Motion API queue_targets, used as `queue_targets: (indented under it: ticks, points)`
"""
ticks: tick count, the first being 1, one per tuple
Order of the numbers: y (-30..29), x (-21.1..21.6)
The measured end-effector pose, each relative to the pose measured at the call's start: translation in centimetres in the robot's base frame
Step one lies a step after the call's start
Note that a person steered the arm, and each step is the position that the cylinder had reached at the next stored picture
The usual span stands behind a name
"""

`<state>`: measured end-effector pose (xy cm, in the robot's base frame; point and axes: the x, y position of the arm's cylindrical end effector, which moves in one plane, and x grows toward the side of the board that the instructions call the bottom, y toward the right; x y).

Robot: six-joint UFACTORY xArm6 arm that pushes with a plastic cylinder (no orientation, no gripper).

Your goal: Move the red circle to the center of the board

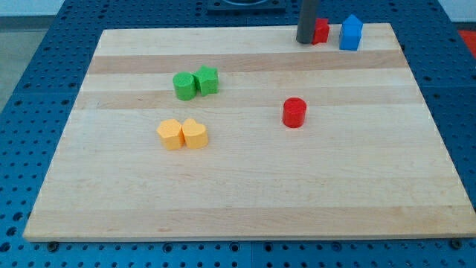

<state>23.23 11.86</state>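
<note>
The red circle (pixel 294 112) stands on the wooden board (pixel 245 201), a little right of the board's middle. My tip (pixel 306 41) rests near the board's top edge, well above the red circle and a little to its right. A second red block (pixel 321 30) sits just right of the tip, partly hidden behind the rod, its shape unclear.
A blue block (pixel 351 33) stands at the top right next to the second red block. A green circle (pixel 184 85) and a green star-like block (pixel 207 80) touch at the upper left. Two yellow blocks (pixel 183 134) sit side by side below them.
</note>
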Motion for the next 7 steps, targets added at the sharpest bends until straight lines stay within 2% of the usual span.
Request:
queue_targets:
  ticks: [2,3,4,5,7]
  points:
    - [2.7,-0.7]
    - [1.0,0.4]
    - [0.7,3.3]
    - [3.4,6.3]
    - [13.0,13.1]
